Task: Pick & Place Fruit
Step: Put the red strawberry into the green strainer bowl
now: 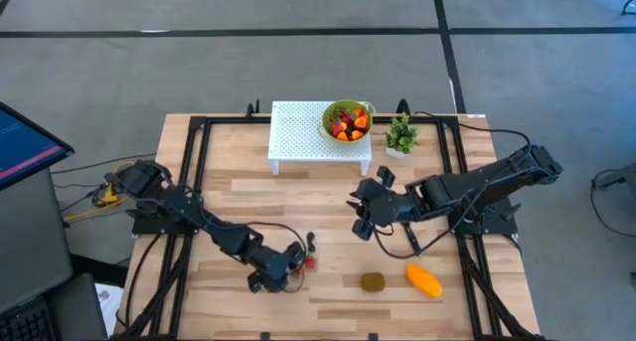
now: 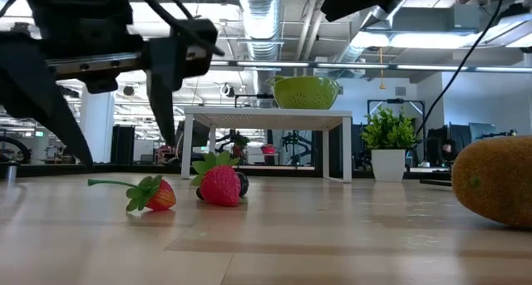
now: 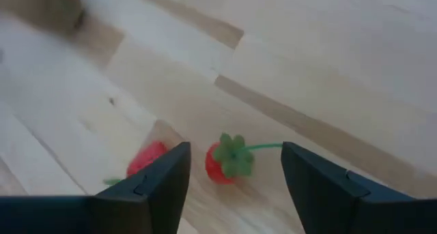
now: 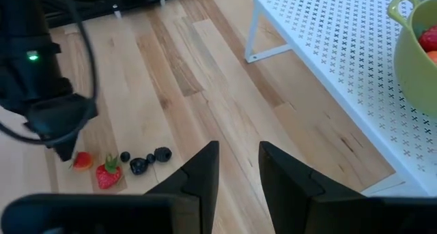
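If judged by the layout, looks like the pick step. Across the surface (image 1: 238,192): at the back, a rack (image 1: 298,132) with a bowl (image 1: 326,122) of fruit; near the front, mango (image 1: 424,279) and kiwi (image 1: 373,281), untouched. Waiting mid-surface, the right end effector (image 4: 237,149), slightly open, empty. Low at front left, the left end effector (image 3: 235,167), open astride a small strawberry (image 3: 222,162). Next calls for closing gently, then lifting. Shown only from the left wrist: that straddle. Clear only from the right wrist: dark berries (image 4: 150,159) alongside.
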Tool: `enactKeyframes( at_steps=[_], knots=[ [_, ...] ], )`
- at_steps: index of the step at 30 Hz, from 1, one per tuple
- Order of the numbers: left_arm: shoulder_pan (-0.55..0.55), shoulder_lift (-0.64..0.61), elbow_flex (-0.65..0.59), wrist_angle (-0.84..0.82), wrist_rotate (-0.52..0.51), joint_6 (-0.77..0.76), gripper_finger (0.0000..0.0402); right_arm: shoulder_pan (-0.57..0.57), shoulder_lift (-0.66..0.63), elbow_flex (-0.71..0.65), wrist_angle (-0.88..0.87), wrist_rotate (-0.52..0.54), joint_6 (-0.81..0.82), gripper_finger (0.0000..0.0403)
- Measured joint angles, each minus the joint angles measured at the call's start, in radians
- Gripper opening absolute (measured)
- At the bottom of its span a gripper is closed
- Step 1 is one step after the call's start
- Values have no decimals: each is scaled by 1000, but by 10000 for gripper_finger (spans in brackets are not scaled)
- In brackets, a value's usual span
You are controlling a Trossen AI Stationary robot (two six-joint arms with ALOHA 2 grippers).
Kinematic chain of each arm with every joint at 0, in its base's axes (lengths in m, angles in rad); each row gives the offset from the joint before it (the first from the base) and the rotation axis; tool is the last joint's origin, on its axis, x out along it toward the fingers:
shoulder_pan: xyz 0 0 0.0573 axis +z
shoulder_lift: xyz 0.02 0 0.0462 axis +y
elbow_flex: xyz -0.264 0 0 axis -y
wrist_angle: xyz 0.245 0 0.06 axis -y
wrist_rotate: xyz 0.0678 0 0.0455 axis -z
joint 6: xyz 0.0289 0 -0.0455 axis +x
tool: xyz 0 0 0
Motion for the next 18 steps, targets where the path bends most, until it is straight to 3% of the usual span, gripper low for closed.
enactKeyframes(
  at_steps=[8,18],
  knots=[
    [7,0,0,73,-3,329,209,-8,0,0,0,0,-3,98],
    [11,3,-33,70,-35,409,206,-4,0,0,0,0,-2,98]
  ],
)
